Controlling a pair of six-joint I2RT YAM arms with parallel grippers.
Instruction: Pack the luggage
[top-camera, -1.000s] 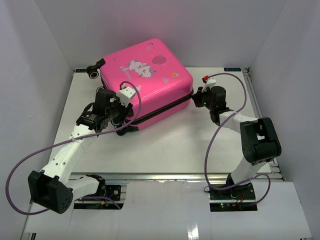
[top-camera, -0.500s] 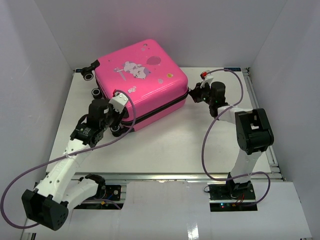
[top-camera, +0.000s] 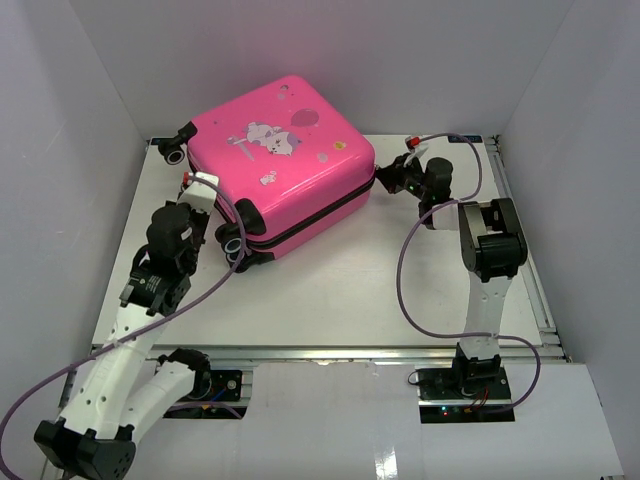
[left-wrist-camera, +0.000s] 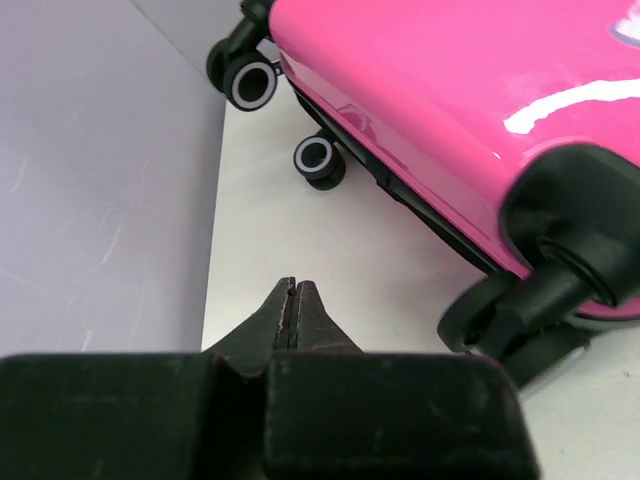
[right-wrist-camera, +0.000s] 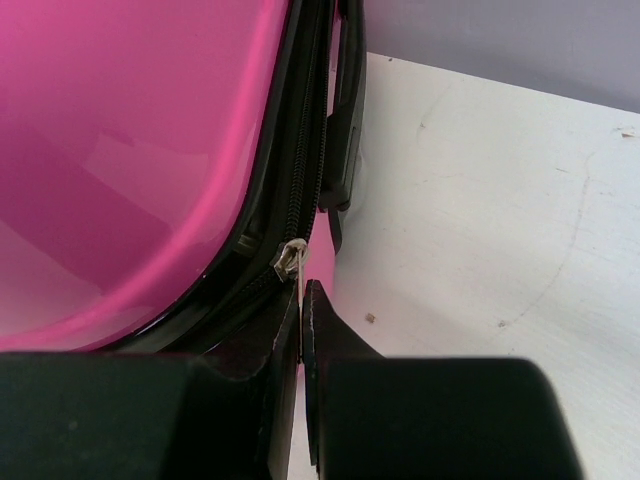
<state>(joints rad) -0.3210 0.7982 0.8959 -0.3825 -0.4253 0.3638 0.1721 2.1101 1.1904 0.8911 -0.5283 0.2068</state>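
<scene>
Left arm (top-camera: 125, 320) folds back low off its base, elbow tucked down at the near-left corner, forearm reaching up and forward. The left gripper (left-wrist-camera: 296, 292) has its fingertips pressed flat together, nothing between them. Over on the other side the right arm (top-camera: 487, 290) stands tall from its base, bends at the elbow and leans inward to the left, and the right gripper (right-wrist-camera: 301, 295) is clamped tight, a thin zipper pull (right-wrist-camera: 291, 258) pinched between its tips.
</scene>
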